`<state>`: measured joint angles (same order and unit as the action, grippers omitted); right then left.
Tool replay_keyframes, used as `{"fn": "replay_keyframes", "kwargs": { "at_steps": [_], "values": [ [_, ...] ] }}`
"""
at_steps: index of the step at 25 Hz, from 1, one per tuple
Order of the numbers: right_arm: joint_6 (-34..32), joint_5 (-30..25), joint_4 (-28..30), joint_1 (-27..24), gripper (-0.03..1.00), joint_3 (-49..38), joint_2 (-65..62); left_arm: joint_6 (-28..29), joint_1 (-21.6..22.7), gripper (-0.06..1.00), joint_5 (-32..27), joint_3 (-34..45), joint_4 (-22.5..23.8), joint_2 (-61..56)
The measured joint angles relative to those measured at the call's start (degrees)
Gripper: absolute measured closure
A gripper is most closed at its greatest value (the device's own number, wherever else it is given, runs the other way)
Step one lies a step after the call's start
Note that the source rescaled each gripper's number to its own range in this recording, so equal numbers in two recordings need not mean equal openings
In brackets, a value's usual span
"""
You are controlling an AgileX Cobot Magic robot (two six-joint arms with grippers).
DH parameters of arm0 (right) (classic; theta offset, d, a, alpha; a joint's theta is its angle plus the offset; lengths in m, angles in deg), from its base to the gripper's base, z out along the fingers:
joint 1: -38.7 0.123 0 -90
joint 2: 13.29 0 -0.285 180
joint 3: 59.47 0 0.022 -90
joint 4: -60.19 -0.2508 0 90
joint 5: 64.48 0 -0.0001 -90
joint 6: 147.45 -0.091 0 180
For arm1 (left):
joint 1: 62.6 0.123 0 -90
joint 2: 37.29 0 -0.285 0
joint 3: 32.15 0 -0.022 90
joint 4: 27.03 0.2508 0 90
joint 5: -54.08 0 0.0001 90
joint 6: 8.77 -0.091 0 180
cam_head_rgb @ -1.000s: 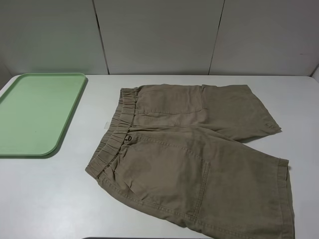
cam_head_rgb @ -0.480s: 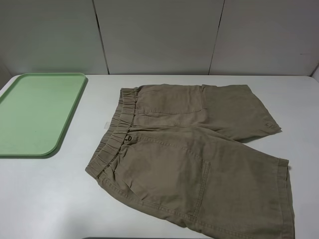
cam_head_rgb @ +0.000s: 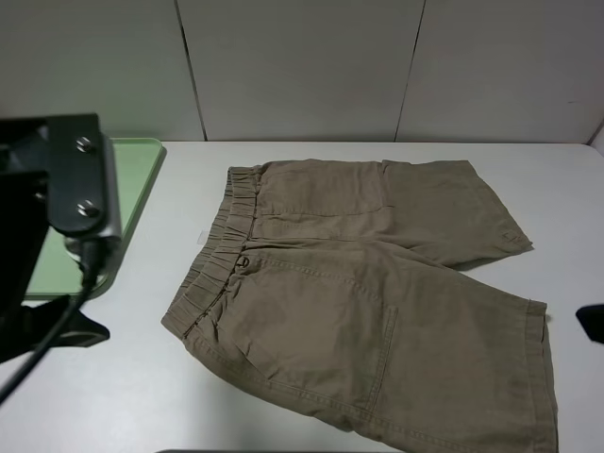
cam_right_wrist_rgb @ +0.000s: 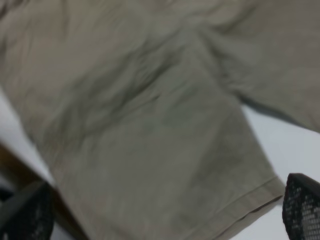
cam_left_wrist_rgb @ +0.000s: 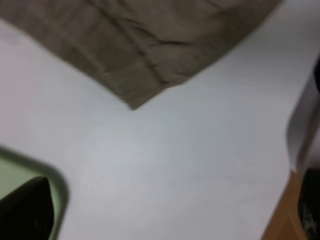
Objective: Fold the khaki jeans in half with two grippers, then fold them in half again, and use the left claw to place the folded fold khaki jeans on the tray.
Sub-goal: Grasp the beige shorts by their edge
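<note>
Khaki jeans (cam_head_rgb: 368,302), khaki-brown cotton shorts with a gathered elastic waistband: spread flat and unfolded on the white table (cam_head_rgb: 123,387), waistband toward the flat pale green plastic tray (cam_head_rgb: 137,175), legs away from it, probably so each arm has an end to lift. Left claw (cam_left_wrist_rgb: 167,205), black with a grey screwed plate: jaws wide apart, empty, above the tray's near corner, apart from the cloth. Right gripper (cam_right_wrist_rgb: 164,209), black: jaws spread, empty, over a leg hem, seemingly to take that edge.
</note>
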<state>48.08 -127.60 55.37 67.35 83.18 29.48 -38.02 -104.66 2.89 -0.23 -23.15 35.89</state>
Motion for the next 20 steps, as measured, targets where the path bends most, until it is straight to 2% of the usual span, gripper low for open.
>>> {"fn": "replay_keyframes", "kwargs": {
  "at_steps": [5,10,13,20],
  "values": [
    [1.4,-0.7,0.4,7.2,-0.03,-5.0,3.0,-6.6,-1.8,-0.03,0.9,0.0,-5.2,7.3],
    [3.0,1.1,0.7,12.1,-0.03,-10.5,4.8,-13.0,-1.8,-0.03,3.0,0.0,-6.5,12.0],
    [3.9,3.3,0.8,13.6,-0.03,-10.9,4.8,-16.5,-1.8,-0.03,5.1,0.0,-6.6,15.2],
    [5.6,3.2,0.0,14.2,-0.03,-11.0,5.2,-23.0,-1.8,-0.03,10.1,0.0,-6.6,24.2]
  ]
}}
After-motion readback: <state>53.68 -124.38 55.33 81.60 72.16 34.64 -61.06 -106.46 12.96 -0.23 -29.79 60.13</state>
